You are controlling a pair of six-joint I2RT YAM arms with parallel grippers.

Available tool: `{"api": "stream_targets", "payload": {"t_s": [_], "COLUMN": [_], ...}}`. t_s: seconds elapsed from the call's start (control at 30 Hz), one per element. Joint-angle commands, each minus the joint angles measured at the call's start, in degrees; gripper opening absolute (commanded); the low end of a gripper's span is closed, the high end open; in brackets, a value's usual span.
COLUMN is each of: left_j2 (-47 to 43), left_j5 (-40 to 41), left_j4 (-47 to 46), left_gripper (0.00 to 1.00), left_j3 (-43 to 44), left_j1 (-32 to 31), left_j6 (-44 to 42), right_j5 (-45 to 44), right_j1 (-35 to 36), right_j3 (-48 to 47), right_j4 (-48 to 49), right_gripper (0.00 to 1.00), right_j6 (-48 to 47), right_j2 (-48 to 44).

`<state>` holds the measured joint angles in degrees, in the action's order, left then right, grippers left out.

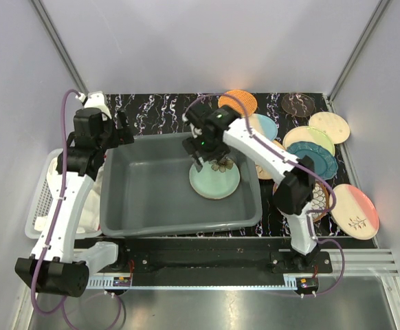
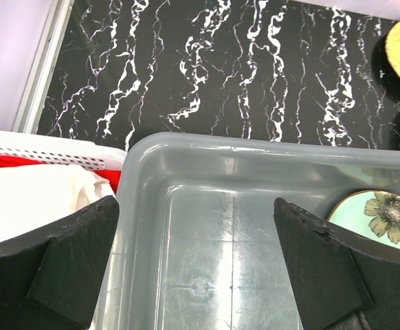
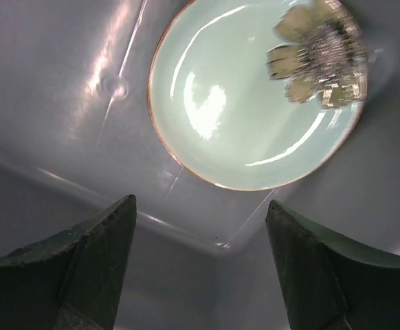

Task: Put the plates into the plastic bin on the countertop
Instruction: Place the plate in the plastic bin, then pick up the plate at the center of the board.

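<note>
A pale green floral plate (image 1: 215, 178) lies flat on the floor of the grey plastic bin (image 1: 138, 206), at its right side; it also shows in the right wrist view (image 3: 248, 96) and the left wrist view (image 2: 385, 214). My right gripper (image 1: 201, 152) hangs open and empty over the bin just beyond the plate's far edge (image 3: 200, 213). My left gripper (image 1: 121, 130) is open and empty above the bin's far left corner (image 2: 196, 275). Several more plates lie on the black veined countertop (image 1: 159, 113) at the right: orange woven (image 1: 238, 101), dark patterned (image 1: 297, 104), cream (image 1: 329, 127), teal (image 1: 317, 161), cream-and-pink (image 1: 354, 210).
A white mesh basket (image 1: 38, 206) with white and red cloth (image 2: 35, 192) stands against the bin's left side. Light walls close in the counter on the left, back and right. A black rail (image 1: 207, 258) runs along the near edge.
</note>
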<state>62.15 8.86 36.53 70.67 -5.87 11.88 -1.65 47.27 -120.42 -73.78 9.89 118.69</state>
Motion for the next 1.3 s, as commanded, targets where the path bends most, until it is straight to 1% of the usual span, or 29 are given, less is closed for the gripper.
{"api": "stream_targets", "payload": {"t_s": [0.0, 0.13, 0.37, 0.4, 0.43, 0.5, 0.6, 0.63, 0.7, 0.73, 0.8, 0.83, 0.93, 0.97, 1.1, 1.17, 1.27], "left_j2": [1.9, 2.9, 4.4, 5.0, 5.3, 6.5, 8.0, 8.3, 9.6, 10.0, 11.4, 11.8, 13.8, 14.7, 16.6, 17.2, 18.9], "left_j5": [0.9, 0.5, 0.3, 0.2, -0.1, -0.6, -1.8, -2.3, -3.1, -3.2, -3.9, -4.1, -5.1, -5.7, -7.4, -7.5, -6.5], "left_j4": [-1.6, -2.0, -3.9, -4.8, -5.3, -6.8, -9.3, -9.9, -11.5, -11.6, -12.1, -12.3, -12.6, -12.6, -12.9, -13.2, -13.5], "left_gripper": [0.99, 0.99, 0.99, 0.99, 0.99, 0.99, 0.99, 0.99, 0.99, 0.99, 0.99, 0.99, 0.99, 0.99, 0.99, 0.99, 0.99], "left_j3": [2.5, 3.2, 3.1, 3.0, 2.9, 3.1, 3.2, 3.2, 3.4, 3.8, 5.3, 5.5, 7.0, 7.5, 9.4, 9.9, 11.3], "left_j1": [0.3, 0.3, 0.3, 0.2, 0.3, 0.3, 0.4, 0.4, 0.4, 0.4, 0.4, 0.4, 0.4, 0.4, 0.4, 0.4, 0.5], "left_j6": [0.4, 0.8, 0.4, 0.3, 0.3, 0.4, 0.6, 0.6, 0.3, 0.3, 0.0, 0.0, 0.2, 0.2, 1.9, 1.9, 1.2], "right_j5": [5.3, 11.7, 18.3, 19.1, 20.7, 21.9, 21.7, 21.6, 23.0, 24.6, 24.6, 24.7, 24.0, 23.4, 20.9, 20.6, 19.2], "right_j1": [-5.1, -9.3, -18.8, -21.5, -22.7, -26.6, -30.9, -32.0, -34.6, -37.1, -39.8, -41.9, -43.7, -44.1, -44.2, -44.2, -44.2], "right_j3": [0.3, 1.6, 8.4, 9.6, 10.7, 14.6, 20.4, 23.6, 27.3, 31.7, 36.1, 40.7, 47.9, 49.0, 53.6, 56.9, 59.4], "right_j4": [4.2, 8.6, 15.4, 16.3, 18.4, 20.4, 23.7, 25.4, 27.7, 30.9, 33.9, 37.8, 46.2, 47.4, 52.5, 56.7, 61.4], "right_gripper": [0.82, 0.82, 0.82, 0.83, 0.83, 0.83, 0.83, 0.83, 0.83, 0.83, 0.83, 0.82, 0.82, 0.82, 0.82, 0.81, 0.81], "right_j6": [0.4, 3.6, 11.1, 12.1, 14.2, 16.5, 21.2, 22.4, 25.2, 28.5, 32.1, 35.1, 40.1, 41.3, 46.8, 50.4, 52.8], "right_j2": [-6.8, -10.7, -15.9, -16.6, -18.0, -19.7, -23.9, -24.7, -27.3, -28.3, -31.7, -32.7, -35.9, -36.1, -34.5, -33.5, -31.6]}}
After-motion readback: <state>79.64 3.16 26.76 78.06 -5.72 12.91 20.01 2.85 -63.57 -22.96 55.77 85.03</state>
